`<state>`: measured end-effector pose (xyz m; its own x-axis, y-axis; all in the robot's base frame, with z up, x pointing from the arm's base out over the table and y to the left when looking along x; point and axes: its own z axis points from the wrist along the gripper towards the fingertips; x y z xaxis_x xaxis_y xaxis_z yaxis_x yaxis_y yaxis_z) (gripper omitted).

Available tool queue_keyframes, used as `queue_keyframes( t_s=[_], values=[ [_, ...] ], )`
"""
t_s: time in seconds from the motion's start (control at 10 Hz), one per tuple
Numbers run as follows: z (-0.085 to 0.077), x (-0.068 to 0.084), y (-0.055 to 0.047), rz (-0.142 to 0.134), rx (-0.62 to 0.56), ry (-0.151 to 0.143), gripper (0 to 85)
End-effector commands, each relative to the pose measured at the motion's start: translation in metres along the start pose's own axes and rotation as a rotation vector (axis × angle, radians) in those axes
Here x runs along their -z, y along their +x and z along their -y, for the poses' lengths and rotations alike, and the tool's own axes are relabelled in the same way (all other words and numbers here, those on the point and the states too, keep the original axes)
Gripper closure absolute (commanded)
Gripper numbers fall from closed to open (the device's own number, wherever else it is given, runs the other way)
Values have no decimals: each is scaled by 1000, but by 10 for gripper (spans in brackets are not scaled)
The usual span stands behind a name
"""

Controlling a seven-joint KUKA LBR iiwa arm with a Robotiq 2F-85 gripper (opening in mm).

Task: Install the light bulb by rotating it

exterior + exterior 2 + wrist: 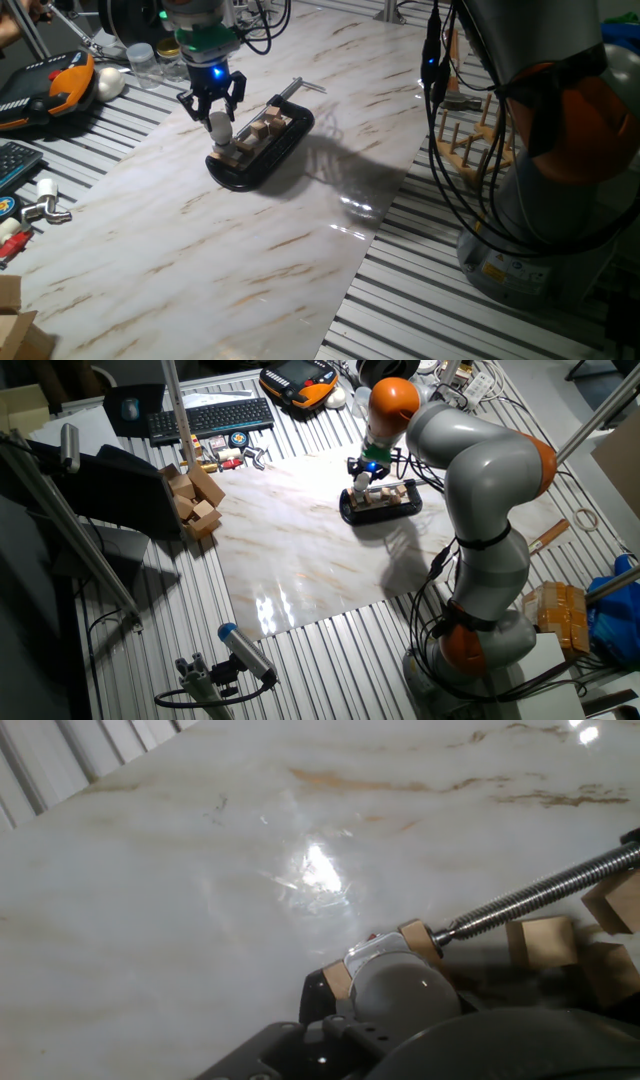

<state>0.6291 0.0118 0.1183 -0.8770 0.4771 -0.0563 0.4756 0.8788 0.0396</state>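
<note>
Gripper (213, 103) hangs over the left end of the black clamp (262, 147) on the marble desk (200, 240). Fingers closed around the light bulb (219, 126), which stands upright at that end of the clamp, base down. Hand view: bulb (403, 992) sits between small wooden blocks (540, 942), clamp screw (530, 898) running off to the right.

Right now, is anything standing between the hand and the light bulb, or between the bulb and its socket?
Nothing visible does. The hand is directly over the light bulb, which already stands upright at the end of the black clamp. The socket itself is hidden beneath the bulb.
</note>
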Motion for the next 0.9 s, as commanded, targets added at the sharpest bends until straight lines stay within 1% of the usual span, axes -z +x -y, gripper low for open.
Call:
queue_keyframes(
  t_s=[0.0, 0.6, 0.8],
  values=[
    [0, 1, -1, 1, -13, 0, 510],
    [0, 0, -1, -1, -115, -10, 510],
    [0, 0, -1, 3, -148, -14, 510]
  ],
)
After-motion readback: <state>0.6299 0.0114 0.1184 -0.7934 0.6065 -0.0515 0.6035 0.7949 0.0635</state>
